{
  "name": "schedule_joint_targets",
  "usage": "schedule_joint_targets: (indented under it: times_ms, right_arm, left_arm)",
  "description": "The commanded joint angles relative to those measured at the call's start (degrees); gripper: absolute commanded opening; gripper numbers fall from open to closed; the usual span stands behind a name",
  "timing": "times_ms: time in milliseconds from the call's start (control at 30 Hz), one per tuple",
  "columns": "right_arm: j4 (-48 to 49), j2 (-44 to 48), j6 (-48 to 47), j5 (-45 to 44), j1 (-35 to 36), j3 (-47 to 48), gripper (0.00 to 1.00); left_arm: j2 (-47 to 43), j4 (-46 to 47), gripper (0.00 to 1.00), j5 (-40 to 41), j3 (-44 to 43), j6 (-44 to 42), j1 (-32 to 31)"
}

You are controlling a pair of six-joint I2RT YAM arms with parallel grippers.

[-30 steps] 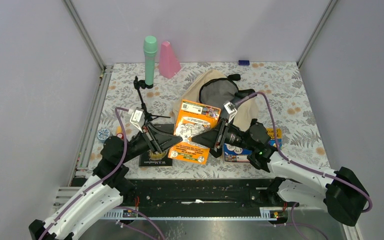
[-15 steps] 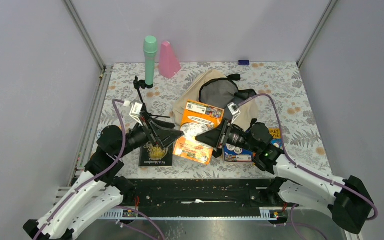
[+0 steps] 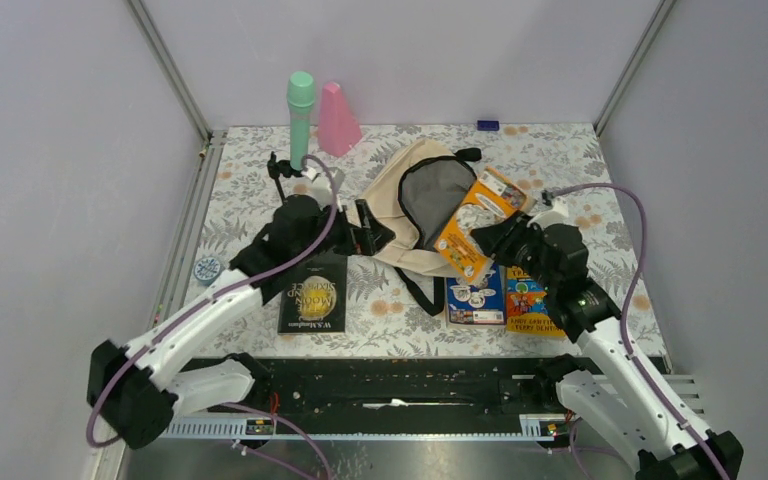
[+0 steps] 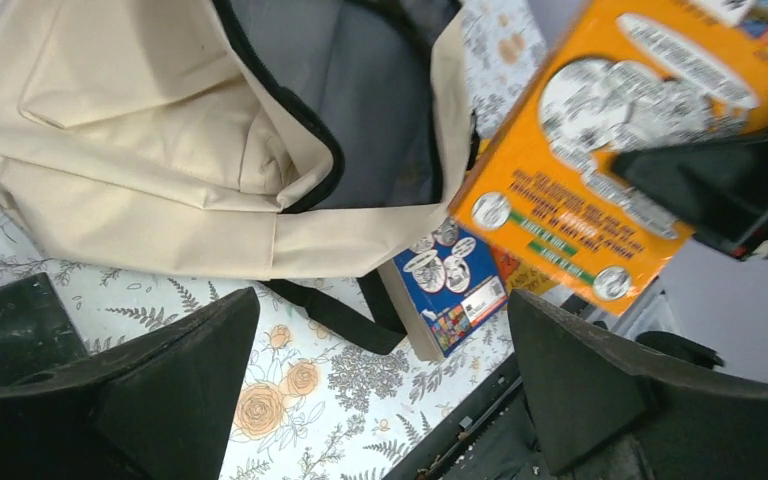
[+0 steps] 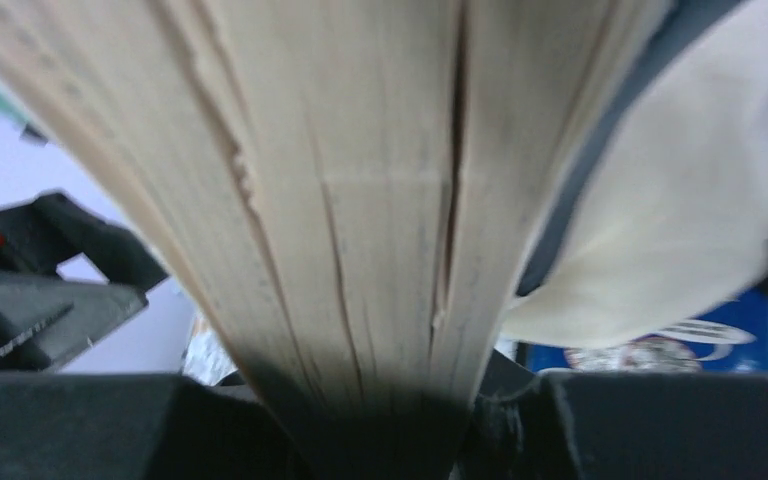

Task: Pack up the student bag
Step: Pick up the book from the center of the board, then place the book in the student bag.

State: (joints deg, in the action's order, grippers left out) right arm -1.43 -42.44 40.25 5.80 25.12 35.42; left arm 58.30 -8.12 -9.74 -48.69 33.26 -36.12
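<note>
The student bag [image 3: 400, 195], cream with black trim, lies mid-table with its grey-lined mouth [image 3: 430, 195] open upward. My right gripper [image 3: 484, 240] is shut on an orange book [image 3: 472, 222], held tilted at the bag's right edge, just over the mouth. In the right wrist view the book's page edges [image 5: 360, 200] fill the space between the fingers [image 5: 60, 420], with the cream bag [image 5: 700, 200] beside them. My left gripper [image 3: 373, 232] stands open and empty at the bag's left side. In its own view the bag [image 4: 140, 130] and the orange book [image 4: 600, 150] show beyond its spread fingers [image 4: 580, 390].
A black book [image 3: 313, 292] lies front left. A blue book [image 3: 475, 297] and an orange-yellow book [image 3: 530, 300] lie front right beside a black bag strap [image 3: 415, 285]. A green cylinder [image 3: 300, 120], a pink cone [image 3: 338, 118] and a black stand [image 3: 280, 172] are at the back left.
My left gripper let go of the orange book, opened wide and moved back to the bag's left side. The right gripper carried the book down and right to the bag's mouth.
</note>
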Motion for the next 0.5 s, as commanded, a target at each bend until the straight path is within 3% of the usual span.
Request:
schedule_joint_targets:
  times_ms: [0, 167, 467]
  right_arm:
    - [-1.25, -1.06, -2.11, -0.62, -8.83, 4.22, 0.0]
    - [1.95, -5.27, 1.62, 3.09, -13.98, 4.25, 0.0]
    - [3.78, -6.62, 1.16, 5.76, -14.27, 4.72, 0.0]
  left_arm:
    - [8.78, 6.17, 0.99, 2.15, -7.33, 0.98, -1.59]
    - [22.27, 6.8, 0.99, 3.71, -12.96, 2.3, -2.37]
    - [40.72, 9.16, 0.99, 7.07, -21.2, 4.12, -2.03]
